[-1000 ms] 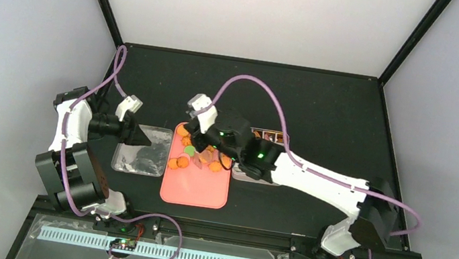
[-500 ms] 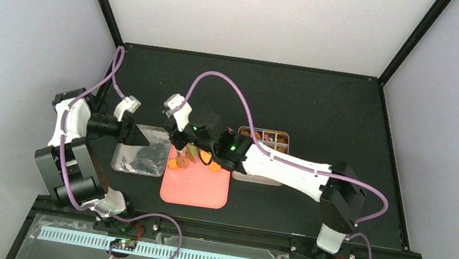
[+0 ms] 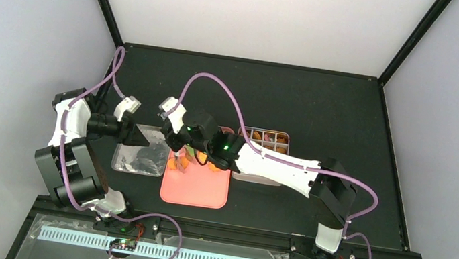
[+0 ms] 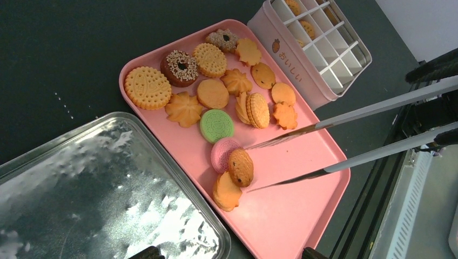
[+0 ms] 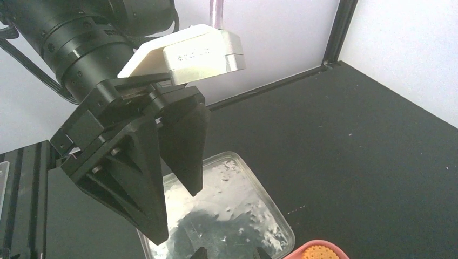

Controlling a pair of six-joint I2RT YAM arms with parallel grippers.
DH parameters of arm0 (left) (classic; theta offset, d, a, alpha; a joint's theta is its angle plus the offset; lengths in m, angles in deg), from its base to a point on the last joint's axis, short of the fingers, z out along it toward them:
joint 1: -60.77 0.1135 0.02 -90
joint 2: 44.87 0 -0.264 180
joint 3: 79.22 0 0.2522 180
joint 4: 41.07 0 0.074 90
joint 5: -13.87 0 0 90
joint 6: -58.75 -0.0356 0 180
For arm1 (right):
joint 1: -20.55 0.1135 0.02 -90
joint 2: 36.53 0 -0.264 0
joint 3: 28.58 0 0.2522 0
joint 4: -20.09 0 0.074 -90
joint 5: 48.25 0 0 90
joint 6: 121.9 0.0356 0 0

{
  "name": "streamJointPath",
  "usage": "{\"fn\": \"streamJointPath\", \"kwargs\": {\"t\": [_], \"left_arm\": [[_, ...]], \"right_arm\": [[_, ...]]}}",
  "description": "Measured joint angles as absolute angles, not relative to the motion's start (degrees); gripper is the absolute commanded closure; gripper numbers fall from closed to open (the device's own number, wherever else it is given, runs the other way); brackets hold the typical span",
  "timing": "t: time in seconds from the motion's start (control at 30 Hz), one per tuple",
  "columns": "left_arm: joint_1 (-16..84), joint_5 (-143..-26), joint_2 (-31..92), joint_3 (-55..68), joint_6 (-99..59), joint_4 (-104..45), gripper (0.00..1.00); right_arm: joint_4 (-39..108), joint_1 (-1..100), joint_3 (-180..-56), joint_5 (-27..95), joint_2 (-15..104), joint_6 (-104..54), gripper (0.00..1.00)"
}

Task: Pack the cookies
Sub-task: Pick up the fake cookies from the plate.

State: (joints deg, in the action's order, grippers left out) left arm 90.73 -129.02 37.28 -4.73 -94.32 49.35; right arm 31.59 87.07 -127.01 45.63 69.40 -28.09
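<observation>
Grip: right fingers (image 4: 438, 69) clamp tweezers (image 4: 367, 109) pinching chip cookie (image 4: 240, 166) | left fingers (image 5: 137, 178) spread

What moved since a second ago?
The right arm swung left across the cookies, so its end is now over the left edge of the tray. Nothing was visibly picked up or dropped. The left arm, tin and silver lid stayed put.

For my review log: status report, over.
Left tool open over silver tray. Right tool holds tongs, tips astride chip cookie on pink tray. It leans on pink cookie; nothing blocking.
</observation>
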Motion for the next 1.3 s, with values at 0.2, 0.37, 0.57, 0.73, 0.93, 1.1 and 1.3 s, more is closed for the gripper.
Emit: {"fn": "streamJointPath", "kwargs": {"t": [0.2, 0.37, 0.57, 0.73, 0.93, 1.1, 1.3], "left_arm": [[90.73, -129.02, 37.28, -4.73, -94.39, 49.37, 0.31], [90.73, -129.02, 37.28, -4.73, -94.56, 49.42, 0.32], [90.73, -128.86, 37.26, -4.73, -94.72, 49.50, 0.32], [90.73, -128.82, 37.26, -4.73, -94.74, 49.79, 0.32], [90.77, -128.84, 37.26, -4.73, -94.74, 49.81, 0.32], [90.77, -128.84, 37.26, -4.73, -94.74, 49.83, 0.32], [90.77, -128.84, 37.26, -4.73, -94.74, 49.83, 0.32]], "right_arm": [[31.17, 87.07, -127.01, 45.69, 69.40, -28.19, 0.77], [30.19, 87.07, -127.01, 45.76, 69.37, -28.63, 0.77], [29.67, 87.07, -127.46, 46.20, 69.53, -29.11, 0.79], [29.45, 87.07, -127.14, 47.00, 69.83, -29.37, 0.81], [26.85, 87.07, -123.01, 47.84, 67.89, -29.42, 0.82], [26.48, 87.07, -119.36, 47.88, 65.05, -29.24, 0.88], [27.15, 87.07, -117.52, 48.34, 63.19, -28.81, 0.97]]}}
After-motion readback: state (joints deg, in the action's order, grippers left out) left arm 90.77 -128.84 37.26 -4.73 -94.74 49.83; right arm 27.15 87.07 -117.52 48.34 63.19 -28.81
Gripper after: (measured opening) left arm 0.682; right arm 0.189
